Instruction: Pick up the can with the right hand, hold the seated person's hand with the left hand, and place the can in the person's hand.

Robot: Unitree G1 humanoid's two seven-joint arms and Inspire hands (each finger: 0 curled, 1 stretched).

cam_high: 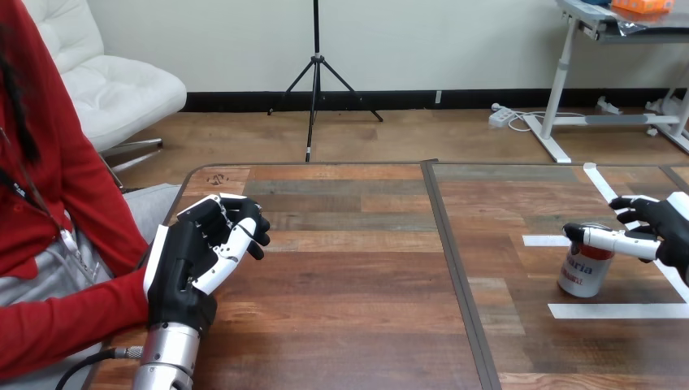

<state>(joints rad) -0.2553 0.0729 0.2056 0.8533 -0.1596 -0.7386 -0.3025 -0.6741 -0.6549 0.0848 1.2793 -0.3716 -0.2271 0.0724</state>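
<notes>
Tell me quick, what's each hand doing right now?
Left hand: closed, fingers curled, holding nothing.
Right hand: open at the can.

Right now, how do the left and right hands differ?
Left hand sits by the table's left edge, beside the person's red sleeve; right hand is far right, against the can. Left hand's fingers curl on nothing seen; right hand's grip is unclear. Both are black with white shells.

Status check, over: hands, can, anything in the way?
Right hand open at can top, can standing on table. Left hand curled, empty, beside person's sleeve. Nothing between them.
</notes>
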